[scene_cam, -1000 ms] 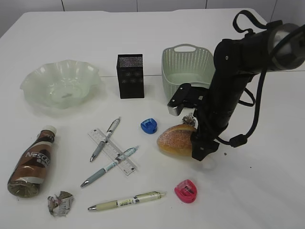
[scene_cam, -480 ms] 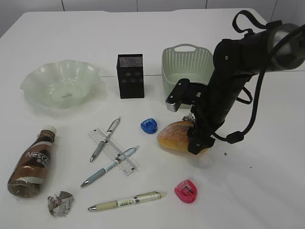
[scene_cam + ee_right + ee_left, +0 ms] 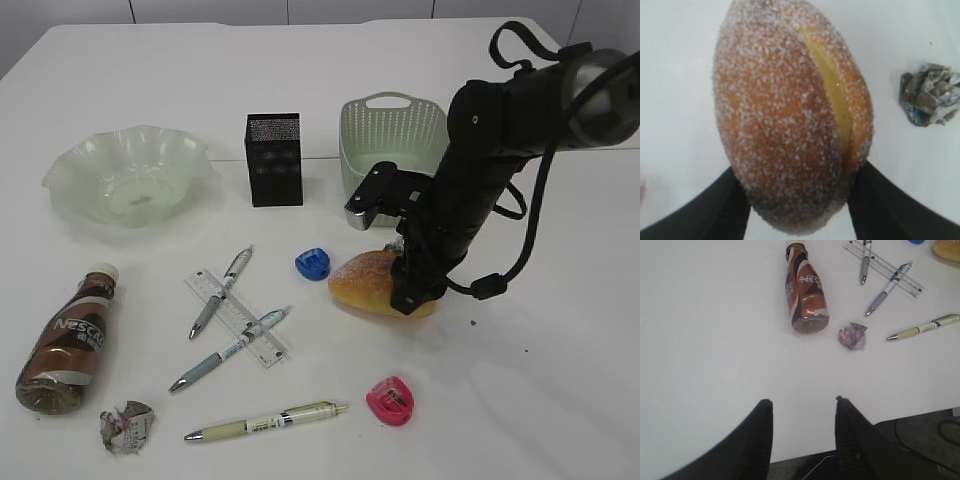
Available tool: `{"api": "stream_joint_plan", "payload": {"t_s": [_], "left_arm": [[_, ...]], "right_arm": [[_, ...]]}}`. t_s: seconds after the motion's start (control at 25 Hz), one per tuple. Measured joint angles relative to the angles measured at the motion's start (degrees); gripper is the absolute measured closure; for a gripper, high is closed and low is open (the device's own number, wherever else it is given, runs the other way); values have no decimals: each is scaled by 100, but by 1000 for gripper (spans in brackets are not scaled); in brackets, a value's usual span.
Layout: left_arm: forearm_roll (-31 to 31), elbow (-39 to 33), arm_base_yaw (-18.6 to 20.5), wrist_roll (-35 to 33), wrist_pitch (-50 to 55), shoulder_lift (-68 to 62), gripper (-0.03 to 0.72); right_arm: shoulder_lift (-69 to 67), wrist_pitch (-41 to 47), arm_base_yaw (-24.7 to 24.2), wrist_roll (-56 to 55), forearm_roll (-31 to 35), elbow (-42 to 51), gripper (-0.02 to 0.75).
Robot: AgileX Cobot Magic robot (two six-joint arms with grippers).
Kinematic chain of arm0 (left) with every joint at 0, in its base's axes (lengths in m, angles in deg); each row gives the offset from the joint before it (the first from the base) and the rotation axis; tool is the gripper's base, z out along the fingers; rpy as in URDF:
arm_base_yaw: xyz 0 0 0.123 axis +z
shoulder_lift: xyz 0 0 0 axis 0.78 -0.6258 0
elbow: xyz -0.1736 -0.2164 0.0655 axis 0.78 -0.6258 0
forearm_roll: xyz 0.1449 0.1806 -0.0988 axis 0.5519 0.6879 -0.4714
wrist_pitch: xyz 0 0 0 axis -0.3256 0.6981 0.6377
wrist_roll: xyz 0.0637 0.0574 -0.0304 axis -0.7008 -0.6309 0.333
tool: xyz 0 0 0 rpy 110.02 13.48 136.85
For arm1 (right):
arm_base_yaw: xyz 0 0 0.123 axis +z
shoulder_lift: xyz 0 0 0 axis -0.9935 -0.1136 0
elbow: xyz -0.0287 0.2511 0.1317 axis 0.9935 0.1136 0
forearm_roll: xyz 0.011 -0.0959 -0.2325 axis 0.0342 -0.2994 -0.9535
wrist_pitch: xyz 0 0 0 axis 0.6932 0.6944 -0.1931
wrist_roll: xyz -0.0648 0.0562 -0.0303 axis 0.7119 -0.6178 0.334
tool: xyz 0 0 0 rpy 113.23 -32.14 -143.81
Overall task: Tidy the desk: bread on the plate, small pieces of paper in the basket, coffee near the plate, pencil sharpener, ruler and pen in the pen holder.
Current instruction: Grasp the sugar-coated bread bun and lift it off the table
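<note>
The bread lies on the desk right of centre, just right of the blue sharpener and in front of the basket. The right end effector has it straddled: in the right wrist view a dark finger stands against each flank of the bun's near end, seemingly touching, so the jaws look closed onto the bread, though whether the grip is firm I cannot tell. The bun's long axis runs straight out from the end effector in that view, and roughly left to right across the desk in the exterior view. What the move turns on is that the plate sits far left, well apart, beyond the pen holder; the carry must cross most of the desk leftward and away. The left end effector hangs open over bare desk at the near left edge, holding nothing, with the coffee lying on its side ahead of it
</note>
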State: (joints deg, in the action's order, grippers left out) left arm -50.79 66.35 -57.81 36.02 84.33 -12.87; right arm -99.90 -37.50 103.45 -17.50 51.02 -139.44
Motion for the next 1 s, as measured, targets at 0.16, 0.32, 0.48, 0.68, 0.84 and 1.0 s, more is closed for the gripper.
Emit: {"api": "stream_joint_plan", "payload": {"t_s": [0.16, 0.32, 0.48, 0.68, 0.84, 1.0], "left_arm": [[-11, 0, 0, 0, 0, 0, 381], [-10, 0, 0, 0, 0, 0, 381], [-22, 0, 0, 0, 0, 0, 381], [-57, 0, 0, 0, 0, 0, 381], [-78, 0, 0, 0, 0, 0, 381], [-190, 0, 0, 0, 0, 0, 381]], "right_arm": [[0, 0, 0, 11, 29, 0, 455], [0, 12, 0, -2, 128, 0, 497], [0, 231, 0, -219, 185, 0, 502], [-2, 1171, 0, -868, 284, -302, 503], [-2, 1752, 0, -1756, 454, -752, 504], [-2, 2210, 0, -2157, 844, -1020, 509]]}}
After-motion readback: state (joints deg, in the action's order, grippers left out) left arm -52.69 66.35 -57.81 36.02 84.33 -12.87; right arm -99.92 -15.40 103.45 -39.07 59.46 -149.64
